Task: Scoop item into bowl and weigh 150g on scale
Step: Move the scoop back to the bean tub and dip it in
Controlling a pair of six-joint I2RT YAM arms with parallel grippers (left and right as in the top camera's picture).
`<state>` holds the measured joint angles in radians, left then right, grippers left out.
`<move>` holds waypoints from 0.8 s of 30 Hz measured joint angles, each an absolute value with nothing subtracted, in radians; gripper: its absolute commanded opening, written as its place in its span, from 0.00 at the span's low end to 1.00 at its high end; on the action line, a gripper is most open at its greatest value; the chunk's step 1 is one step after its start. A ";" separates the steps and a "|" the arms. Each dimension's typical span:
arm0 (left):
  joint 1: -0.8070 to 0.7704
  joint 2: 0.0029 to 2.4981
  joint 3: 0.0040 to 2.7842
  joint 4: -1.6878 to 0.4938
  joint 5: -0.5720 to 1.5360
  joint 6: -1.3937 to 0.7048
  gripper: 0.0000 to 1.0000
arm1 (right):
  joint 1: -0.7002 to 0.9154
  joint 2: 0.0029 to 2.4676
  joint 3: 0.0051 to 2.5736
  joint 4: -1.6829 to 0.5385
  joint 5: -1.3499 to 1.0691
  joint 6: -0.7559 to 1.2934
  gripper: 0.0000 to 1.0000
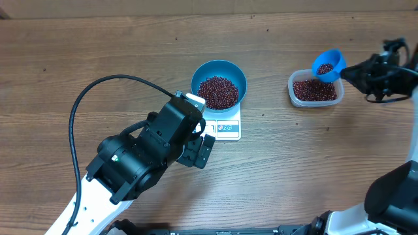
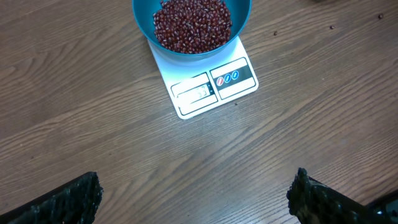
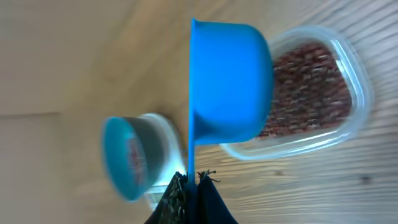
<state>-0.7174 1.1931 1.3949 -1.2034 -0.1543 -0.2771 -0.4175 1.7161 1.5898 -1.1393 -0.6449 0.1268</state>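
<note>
The bright-blue bowl (image 1: pixel 239 73) stands on the white scale (image 1: pixel 227 128) and holds a heap of dark red-brown beans (image 1: pixel 217 91). In the left wrist view the bowl (image 2: pixel 244 25), its beans (image 2: pixel 193 22) and the scale (image 2: pixel 214 87) lie ahead of my left gripper (image 2: pixel 194 186). That gripper is wide open over bare wood, just in front of the scale (image 1: pixel 208 145). My right gripper (image 1: pixel 347 70) is shut on the handle of a small blue scoop (image 1: pixel 328 64). The scoop (image 3: pixel 230 87) carries a few beans and hangs above the clear tub (image 3: pixel 348 93).
The clear plastic tub (image 1: pixel 290 88) of beans sits to the right of the scale. A black cable (image 1: pixel 98 88) loops over the table to the left of the left arm. A few stray beans lie on the wood near the scale.
</note>
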 measured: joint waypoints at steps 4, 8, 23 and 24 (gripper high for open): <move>-0.717 1.193 1.395 -1.203 -0.154 -0.277 0.99 | -0.315 1.716 1.590 -1.138 -0.434 0.113 0.04; -0.717 1.193 1.395 -1.203 -0.154 -0.277 1.00 | -0.202 1.716 1.590 -1.138 -0.202 0.111 0.04; -0.717 1.193 1.395 -1.203 -0.154 -0.277 1.00 | 0.075 1.716 1.590 -1.163 0.394 0.120 0.04; -0.717 1.193 1.395 -1.204 -0.154 -0.277 1.00 | 0.081 1.716 1.590 -1.165 0.409 0.119 0.04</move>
